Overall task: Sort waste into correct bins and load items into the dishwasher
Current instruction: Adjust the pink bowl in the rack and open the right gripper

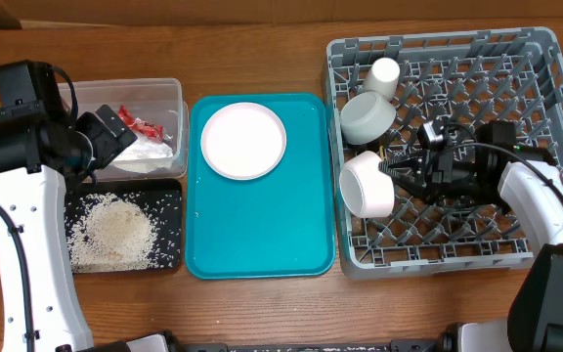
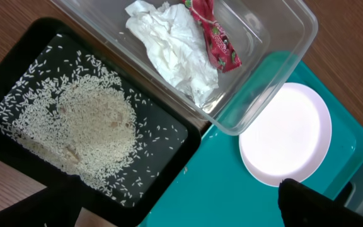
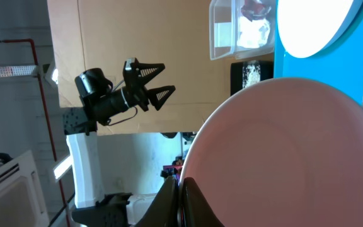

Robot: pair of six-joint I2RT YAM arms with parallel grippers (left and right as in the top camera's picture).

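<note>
My right gripper (image 1: pixel 397 182) is shut on the rim of a white bowl (image 1: pixel 367 186), held on edge in the front left part of the dishwasher (image 1: pixel 545 59). In the right wrist view the bowl (image 3: pixel 295 157) fills the lower right of the frame, its rim pinched between my fingertips (image 3: pixel 197 205). A white cup (image 1: pixel 383 75) and a grey-green bowl (image 1: pixel 367 116) stand in the rack behind it. My left gripper (image 1: pixel 111 133) hangs open and empty over the clear tub (image 1: pixel 169 90). The tub holds a crumpled napkin (image 2: pixel 169 47) and a red wrapper (image 2: pixel 214 38). Rice (image 2: pixel 87 129) lies in the black tray (image 2: pixel 169 161).
A teal tray (image 1: pixel 262 240) lies between the bins and the rack. The pale round plate (image 1: pixel 243 140) sits on its far half. The plate (image 2: pixel 288 135) also shows beside my left gripper's right finger (image 2: pixel 307 205). Bare wooden table runs along the front and back edges.
</note>
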